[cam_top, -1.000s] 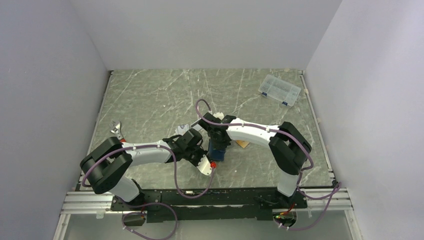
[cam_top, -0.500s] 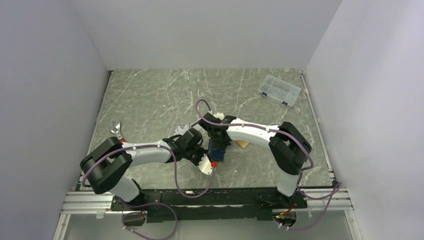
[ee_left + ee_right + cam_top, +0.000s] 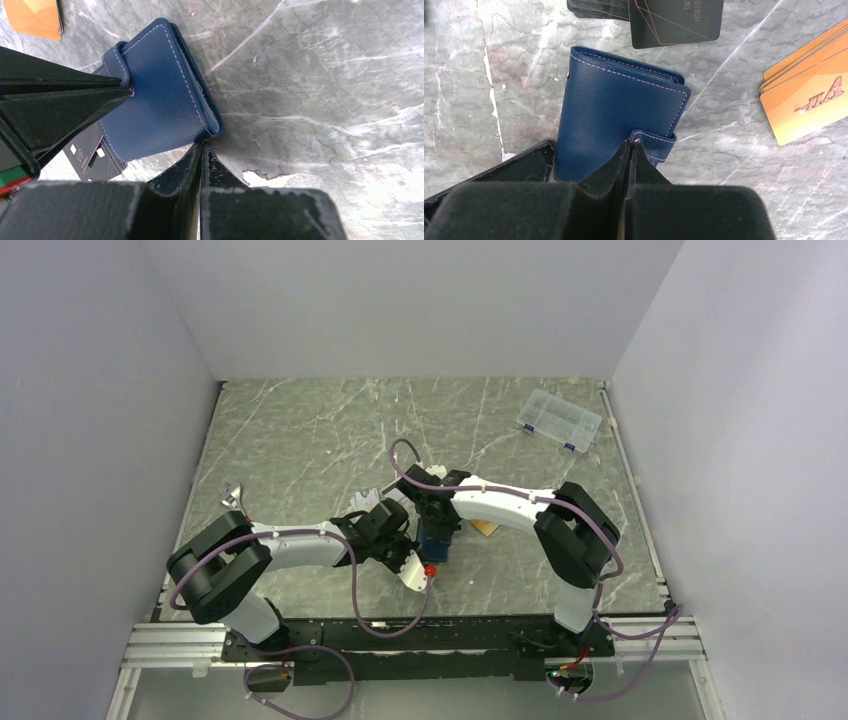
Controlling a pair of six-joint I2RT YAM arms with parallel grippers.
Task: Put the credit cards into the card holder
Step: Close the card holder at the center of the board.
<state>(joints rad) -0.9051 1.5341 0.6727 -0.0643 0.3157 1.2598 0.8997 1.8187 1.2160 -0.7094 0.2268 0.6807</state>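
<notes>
The navy card holder (image 3: 160, 95) lies folded shut on the marble table. My left gripper (image 3: 202, 145) is shut, its tips touching the holder's folded edge. My right gripper (image 3: 633, 142) is shut too, with its tips against the snap tab (image 3: 655, 145); in the left wrist view its fingers (image 3: 65, 100) reach in from the left. Orange-gold credit cards (image 3: 809, 105) lie in a small stack to the right of the holder. In the top view both wrists hide most of the card holder (image 3: 436, 540).
Black cards (image 3: 674, 20) lie just beyond the holder. A clear compartment box (image 3: 560, 420) sits at the back right. A small metal tool (image 3: 233, 498) lies at the left edge.
The left arm's elbow has shifted slightly to the right. Both grippers and the card holder stay where they were.
</notes>
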